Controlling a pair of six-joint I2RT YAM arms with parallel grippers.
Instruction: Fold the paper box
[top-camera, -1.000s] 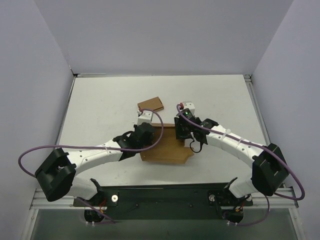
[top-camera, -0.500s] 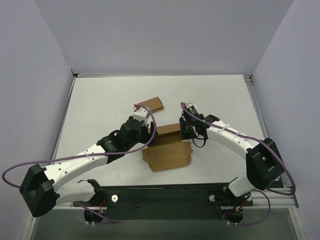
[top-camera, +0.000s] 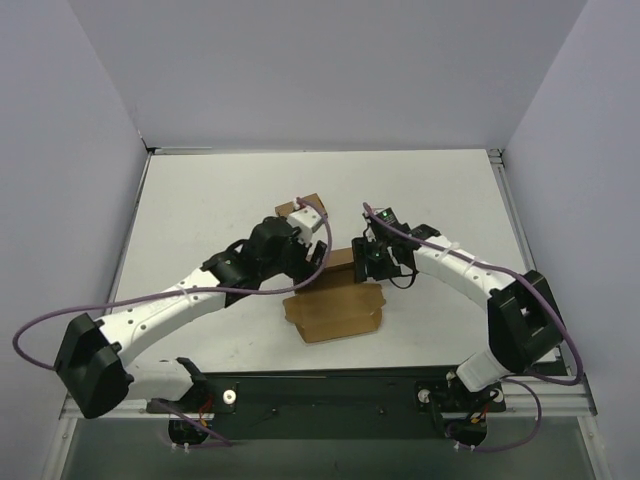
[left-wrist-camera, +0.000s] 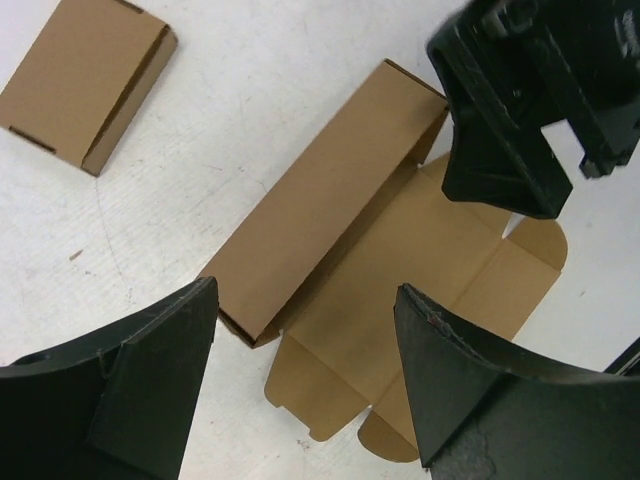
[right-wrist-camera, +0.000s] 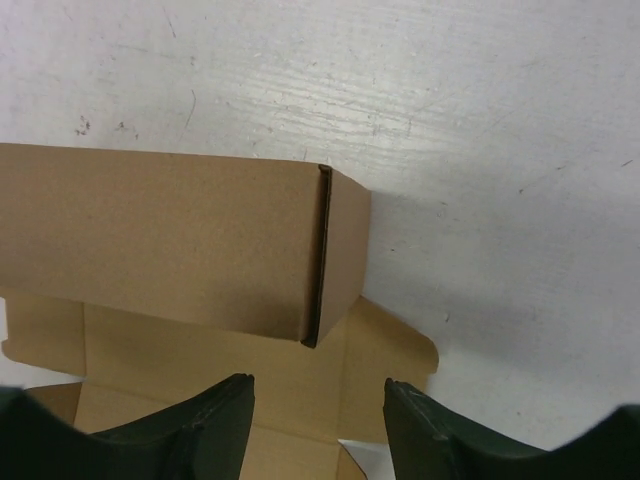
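The paper box (top-camera: 335, 310) lies partly folded at the table's middle, its long back wall (left-wrist-camera: 320, 195) standing up and its flaps (left-wrist-camera: 330, 390) spread flat. My left gripper (left-wrist-camera: 305, 375) hovers open above the box's left end, touching nothing; in the top view the left gripper (top-camera: 303, 266) is at the box's far left edge. My right gripper (right-wrist-camera: 318, 420) is open over the flat panel by the right end of the back wall (right-wrist-camera: 170, 235); in the top view the right gripper (top-camera: 370, 268) is at the far right corner. Neither holds anything.
A smaller, flat brown cardboard box (left-wrist-camera: 85, 80) lies beyond the paper box; it is partly hidden under the left wrist in the top view, small box (top-camera: 296, 207). White tabletop (top-camera: 200, 220) surrounds both, with grey walls at the sides and back.
Both grippers have let go and opened. The left arm has risen above the box's left end and the right wrist has drawn in slightly. The box has shifted a little.
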